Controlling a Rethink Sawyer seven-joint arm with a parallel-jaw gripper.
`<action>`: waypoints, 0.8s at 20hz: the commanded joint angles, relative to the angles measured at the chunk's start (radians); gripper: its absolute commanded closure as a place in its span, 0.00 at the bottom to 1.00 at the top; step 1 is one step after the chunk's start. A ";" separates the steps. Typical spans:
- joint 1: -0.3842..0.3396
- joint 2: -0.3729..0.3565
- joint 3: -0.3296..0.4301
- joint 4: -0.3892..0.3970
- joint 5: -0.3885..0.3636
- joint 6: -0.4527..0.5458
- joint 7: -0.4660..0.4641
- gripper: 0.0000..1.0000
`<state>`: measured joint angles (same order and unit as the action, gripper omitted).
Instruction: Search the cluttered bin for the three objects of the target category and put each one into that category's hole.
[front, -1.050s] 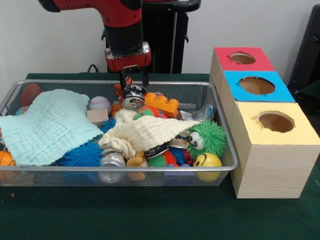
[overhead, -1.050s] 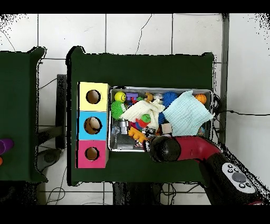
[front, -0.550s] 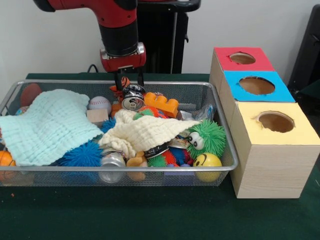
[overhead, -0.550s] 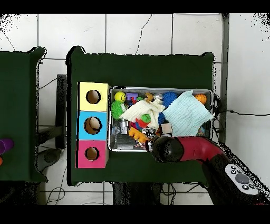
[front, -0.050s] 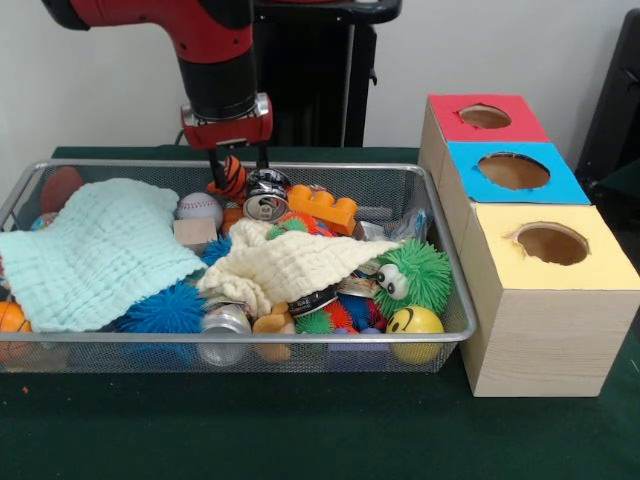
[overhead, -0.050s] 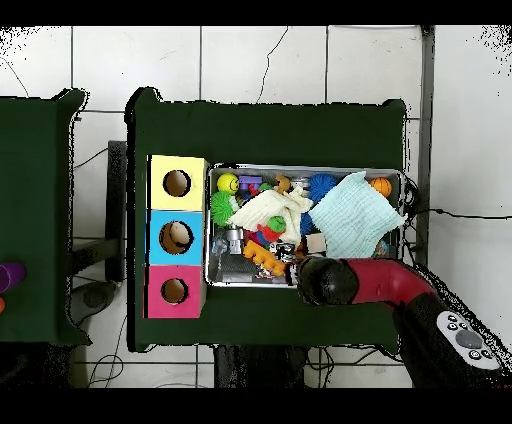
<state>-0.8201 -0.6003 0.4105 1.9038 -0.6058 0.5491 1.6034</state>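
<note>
My gripper (front, -0.050s: 238, 175) hangs at the back rim of the wire bin (front, -0.050s: 300, 340), fingers spread apart and open. An orange striped toy (front, -0.050s: 231, 180) shows between the fingers, nearer the left one; I cannot tell if they touch it. A silver can (front, -0.050s: 266, 205) lies just right of it, beside an orange block (front, -0.050s: 323, 207). Another can (front, -0.050s: 225, 321) lies at the front wall. Beside the bin stand the red (front, -0.050s: 485, 118), blue (front, -0.050s: 513, 171) and yellow (front, -0.050s: 552, 244) hole boxes. In the overhead view the arm (overhead, -0.050s: 325, 281) covers the gripper.
A mint cloth (front, -0.050s: 95, 250) covers the bin's left half and a cream cloth (front, -0.050s: 290, 265) the middle. Around them lie a baseball (front, -0.050s: 199, 208), a wooden cube (front, -0.050s: 194, 232), a blue spiky ball (front, -0.050s: 165, 310), a green furry ball (front, -0.050s: 415, 275) and a yellow smiley ball (front, -0.050s: 414, 322).
The arm and gripper have slid left along the bin's back rim, from above the silver can to over the orange striped toy. That toy has shifted left too; the rest of the bin's contents look unmoved.
</note>
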 joint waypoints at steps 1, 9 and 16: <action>-0.012 0.029 0.063 -0.078 -0.071 0.087 -0.184 0.00; 0.002 0.034 0.063 -0.084 -0.075 0.083 -0.168 0.00; 0.000 0.034 0.071 -0.082 -0.086 0.067 -0.178 0.00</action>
<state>-0.8240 -0.5997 0.4109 1.9019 -0.6157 0.5491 1.6034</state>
